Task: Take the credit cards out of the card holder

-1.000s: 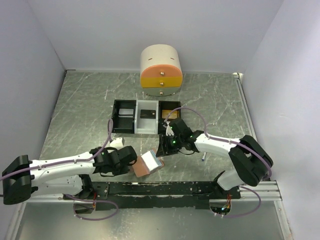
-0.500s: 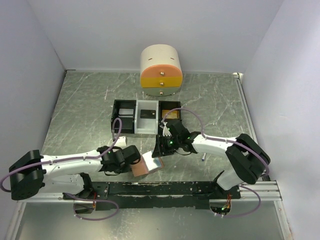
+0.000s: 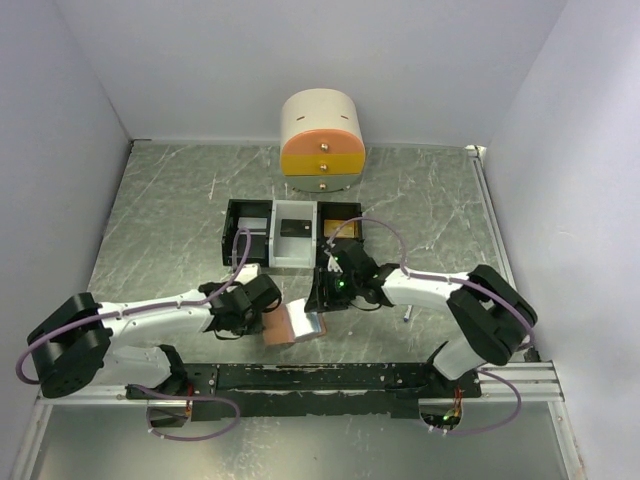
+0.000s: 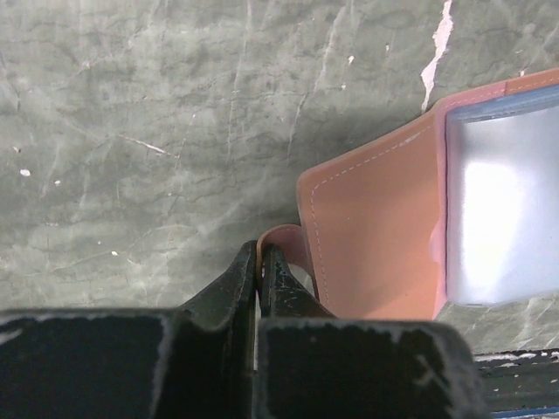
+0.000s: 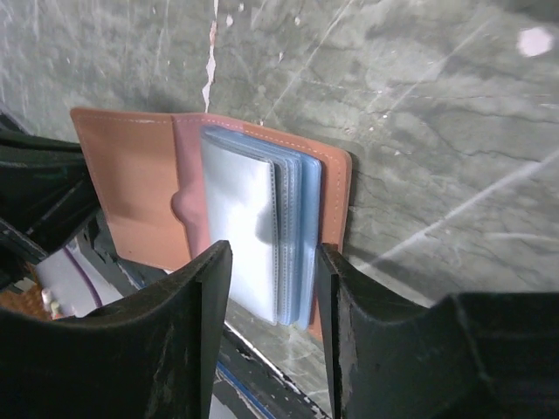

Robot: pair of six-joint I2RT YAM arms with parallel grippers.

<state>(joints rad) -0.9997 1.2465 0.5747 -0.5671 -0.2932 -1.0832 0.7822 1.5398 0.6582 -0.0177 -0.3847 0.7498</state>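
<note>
The card holder [image 3: 283,333] lies open on the table near the front edge, tan leather with light blue plastic sleeves [image 5: 262,231]. My left gripper [image 4: 260,253] is shut on the small leather tab at the holder's left edge [image 4: 376,218]. My right gripper [image 5: 272,262] is open and hovers over the sleeves, one finger on each side of the stack. In the top view the left gripper [image 3: 264,303] is at the holder's left and the right gripper [image 3: 320,295] at its upper right. No card shows in the sleeves. A dark card [image 3: 293,228] lies in the tray's white compartment.
A black-and-white compartment tray [image 3: 272,262] stands just behind the grippers. A cream and orange drawer unit [image 3: 321,140] is at the back. A small blue-white pen [image 3: 407,314] lies in front of my right arm. The black mounting rail [image 3: 330,378] runs along the front edge.
My left arm has shifted a little, keeping its gripper at the holder's left edge. My right gripper has shifted a little left over the sleeves. The holder has moved slightly.
</note>
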